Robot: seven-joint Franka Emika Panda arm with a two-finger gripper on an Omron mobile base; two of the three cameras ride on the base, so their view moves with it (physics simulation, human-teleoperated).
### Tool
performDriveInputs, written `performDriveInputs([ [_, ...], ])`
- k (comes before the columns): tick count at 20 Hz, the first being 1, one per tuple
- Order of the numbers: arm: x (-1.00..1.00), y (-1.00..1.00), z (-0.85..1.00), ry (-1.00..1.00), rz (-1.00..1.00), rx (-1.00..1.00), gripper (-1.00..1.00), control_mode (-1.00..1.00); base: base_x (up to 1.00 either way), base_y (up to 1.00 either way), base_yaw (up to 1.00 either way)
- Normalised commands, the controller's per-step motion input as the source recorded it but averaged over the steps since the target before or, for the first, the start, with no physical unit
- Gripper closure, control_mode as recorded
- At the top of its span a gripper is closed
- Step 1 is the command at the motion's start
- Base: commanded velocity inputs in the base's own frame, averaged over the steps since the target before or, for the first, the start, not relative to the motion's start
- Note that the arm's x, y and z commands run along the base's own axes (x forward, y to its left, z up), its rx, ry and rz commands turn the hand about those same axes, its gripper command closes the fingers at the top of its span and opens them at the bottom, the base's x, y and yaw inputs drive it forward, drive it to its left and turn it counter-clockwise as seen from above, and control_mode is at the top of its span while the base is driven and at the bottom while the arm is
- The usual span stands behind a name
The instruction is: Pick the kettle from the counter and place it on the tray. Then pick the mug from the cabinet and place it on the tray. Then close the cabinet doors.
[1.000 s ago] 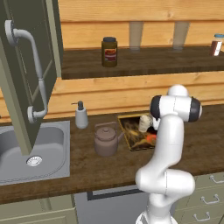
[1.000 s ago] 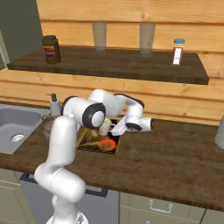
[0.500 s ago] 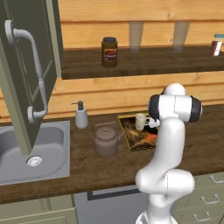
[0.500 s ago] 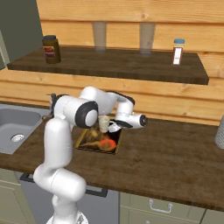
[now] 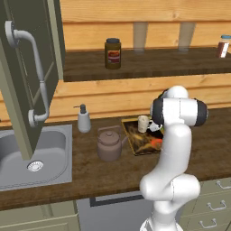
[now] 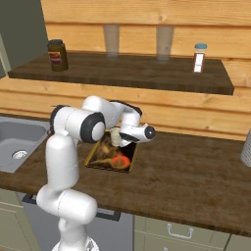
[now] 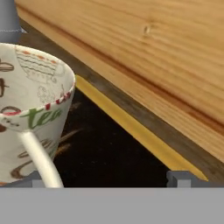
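Observation:
The cream mug [image 5: 143,122] with printed lettering stands upright on the dark, yellow-rimmed tray [image 5: 135,145], near its back edge. My gripper [image 6: 123,138] hangs open right beside the mug [image 6: 115,137], low over the tray [image 6: 100,162]. In the hand view the mug [image 7: 30,105] and its loop handle sit at the left, just inside the left fingertip, with the tray's yellow rim [image 7: 131,127] beyond. The brown-grey kettle [image 5: 109,144] stands on the dark wood counter [image 5: 90,173] just left of the tray. One cabinet door [image 5: 27,76] stands swung open at the left.
A white soap dispenser [image 5: 83,119] and the steel sink [image 5: 18,158] lie left of the kettle. On the wooden wall shelf stand a brown jar [image 5: 113,53] and a small bottle [image 6: 198,58]. An orange item [image 6: 119,161] lies on the tray's front part.
My hand has swung left along the back wall, closer to the mug, with its jaws open throughout. The mug has moved left too; the kettle and the door stay put.

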Motion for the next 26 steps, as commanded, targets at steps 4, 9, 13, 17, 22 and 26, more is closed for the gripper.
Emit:
performDriveInputs([
  [4,-0.12,0.0,-0.21,-0.08,0.0,-0.07,-1.0,-1.0,0.0,0.0,0.0],
  [9,-0.21,0.02,-0.18,-0.07,0.0,-0.06,-1.0,-1.0,0.0,0.0,0.0],
  [13,-0.22,0.08,-0.03,-0.01,0.0,-0.02,-1.0,-1.0,0.0,0.0,0.0],
  [17,-0.2,0.07,0.0,0.05,0.0,0.0,-1.0,-1.0,0.0,0.0,0.0],
  [22,-0.07,0.0,0.04,0.08,0.0,0.0,-1.0,-1.0,0.0,0.0,0.0],
  [26,-0.02,-0.04,0.0,0.0,0.0,0.0,-1.0,-1.0,0.0,0.0,0.0],
])
